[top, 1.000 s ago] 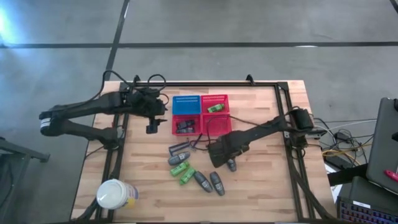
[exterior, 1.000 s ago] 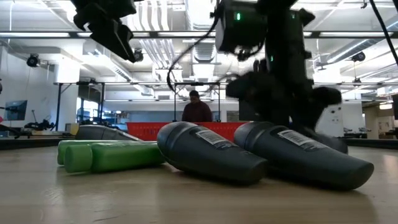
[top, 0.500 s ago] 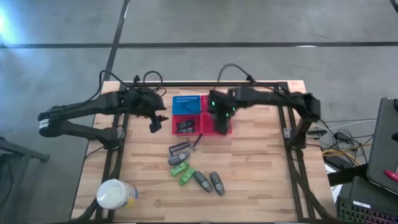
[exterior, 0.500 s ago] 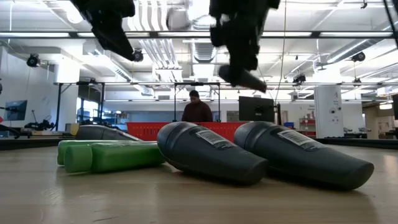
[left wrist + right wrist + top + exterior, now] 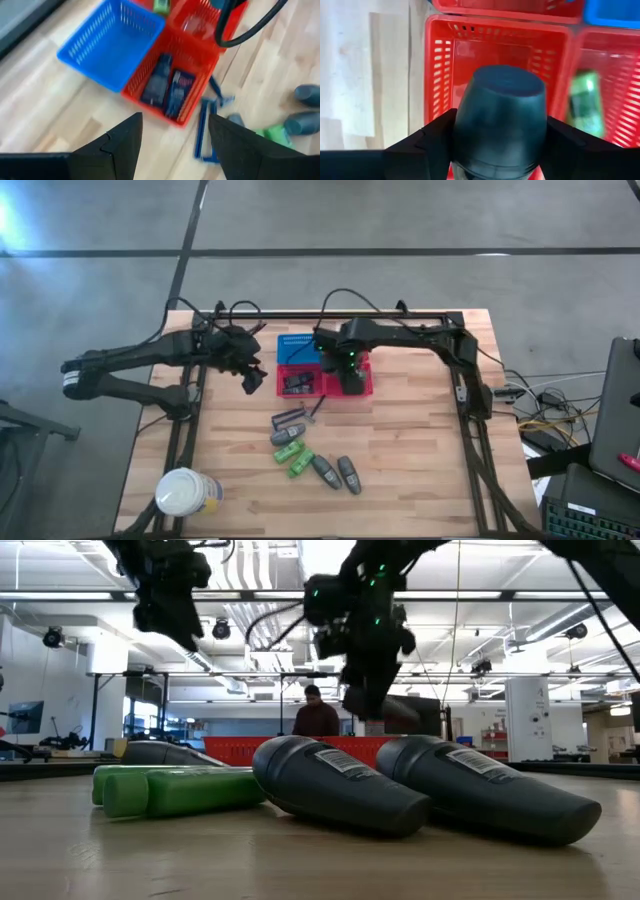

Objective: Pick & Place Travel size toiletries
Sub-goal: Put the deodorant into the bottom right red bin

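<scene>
**Grey bottle hanging over the red baskets**

While I'm watching the right gripper [image 5: 497, 150], it is clamping a rounded grey bottle [image 5: 500, 117] above an empty red basket [image 5: 436, 30] at the table's far side. I'm seeing the left gripper [image 5: 175, 137] waiting with fingers apart near the blue basket [image 5: 107, 45]. Remaining toiletries [image 5: 310, 455] are lying mid-table.

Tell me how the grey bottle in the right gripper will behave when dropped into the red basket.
The grey bottle, held by the right gripper, looks rounded and smooth, so it may slip or roll. It seems rigid. The red basket has walls, likely to stop it.
</scene>
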Controlling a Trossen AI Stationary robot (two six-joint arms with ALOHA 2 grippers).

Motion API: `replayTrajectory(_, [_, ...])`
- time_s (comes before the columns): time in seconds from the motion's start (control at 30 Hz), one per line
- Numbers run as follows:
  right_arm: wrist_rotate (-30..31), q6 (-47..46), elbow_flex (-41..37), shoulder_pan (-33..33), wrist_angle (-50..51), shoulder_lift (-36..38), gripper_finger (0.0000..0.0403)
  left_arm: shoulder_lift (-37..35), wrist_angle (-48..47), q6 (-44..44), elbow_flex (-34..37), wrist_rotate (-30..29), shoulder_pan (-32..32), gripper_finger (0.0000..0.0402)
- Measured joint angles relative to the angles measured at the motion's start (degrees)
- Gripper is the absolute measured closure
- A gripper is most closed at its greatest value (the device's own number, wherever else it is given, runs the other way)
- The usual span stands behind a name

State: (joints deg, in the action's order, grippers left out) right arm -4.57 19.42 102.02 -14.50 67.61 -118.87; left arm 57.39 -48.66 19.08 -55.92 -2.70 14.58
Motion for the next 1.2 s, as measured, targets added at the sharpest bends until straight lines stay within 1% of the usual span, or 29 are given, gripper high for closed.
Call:
replayTrajectory(0.17, [0.1,-1.5,-0.2,0.0,-0.6,-2.4,0.0144,-0.3,-0.4,2.8,4.4,0.0,-2.1,0.017])
replayTrajectory(0.27, [0.5,-2.9,0.3,0.5,-1.1,-2.4,0.0122,-0.3,-0.1,4.0,6.6,0.0,-4.0,0.017])
replayTrajectory(0.37, [1.5,-5.8,1.0,1.0,-1.6,-0.7,0.0102,-0.3,0.2,3.7,8.1,0.0,-5.9,0.017])
replayTrajectory(0.57, [2.0,-16.3,-1.1,1.9,-1.8,5.1,0.007,-0.3,2.3,-4.8,11.7,1.0,-8.5,0.017])
replayTrajectory(0.67, [3.5,-22.4,-3.4,3.7,-2.0,8.3,0.0059,-0.2,5.3,-9.0,14.8,3.6,-8.4,0.017])
replayTrajectory(0.77, [6.2,-28.9,-6.6,6.2,-1.9,11.0,0.0051,-0.2,11.4,-9.8,18.5,7.9,-8.4,0.017])
replayTrajectory(0.83, [8.9,-34.9,-8.9,8.0,-1.9,12.6,0.0049,-0.2,16.0,-8.6,20.6,11.1,-8.5,0.017])
replayTrajectory(0.87, [9.6,-37.7,-10.1,9.0,-2.0,13.5,0.0049,-0.2,17.8,-7.8,21.5,11.6,-8.7,0.017])
replayTrajectory(0.97, [9.7,-44.7,-13.1,11.8,-2.7,16.2,0.0052,-0.2,20.9,-5.9,23.4,11.7,-9.7,0.017])
replayTrajectory(1.1, [9.8,-50.4,-17.6,14.6,-2.6,18.9,0.0058,-0.1,22.2,-2.8,23.7,11.7,-13.4,0.017])
replayTrajectory(1.2, [10.8,-53.0,-21.2,15.5,-2.5,22.0,0.006,-0.1,23.7,1.7,23.3,8.4,-18.1,0.017])
